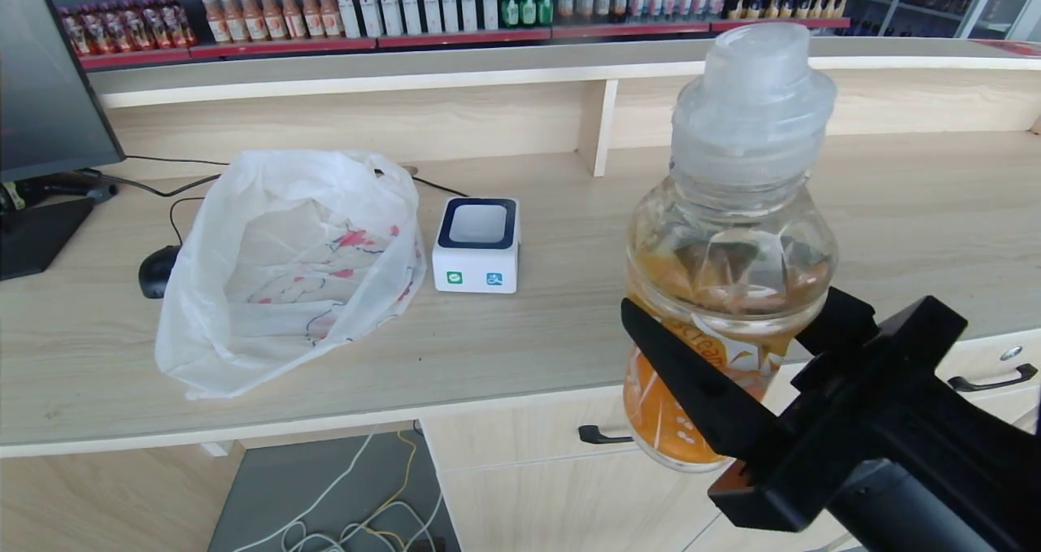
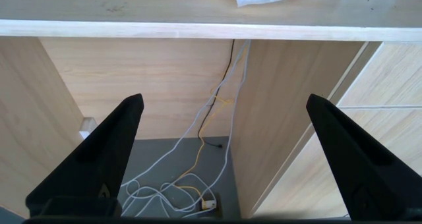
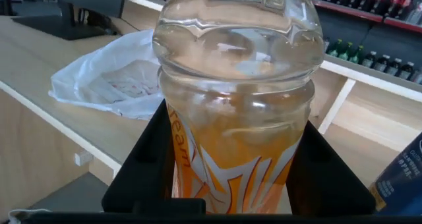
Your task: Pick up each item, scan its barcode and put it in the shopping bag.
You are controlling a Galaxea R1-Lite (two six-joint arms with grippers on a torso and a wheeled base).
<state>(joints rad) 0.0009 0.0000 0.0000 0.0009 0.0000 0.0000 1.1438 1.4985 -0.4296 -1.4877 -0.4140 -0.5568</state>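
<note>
The right gripper [image 1: 742, 324] pinches the orange drink bottle [image 1: 732, 235] at its labelled waist, upright in the air to the right of the scanner [image 1: 476, 245], likely to keep its barcode presentable, while the left gripper [image 2: 224, 125] hangs spread and empty.

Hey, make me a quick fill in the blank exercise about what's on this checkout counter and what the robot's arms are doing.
1. The right gripper is shut on a clear bottle with an ____ label.
2. The shopping bag lies on the counter to the robot's ____ of the white scanner.
3. The left gripper, in front of the countertop, has its jaws ____.
Missing words: orange; left; open.
</note>
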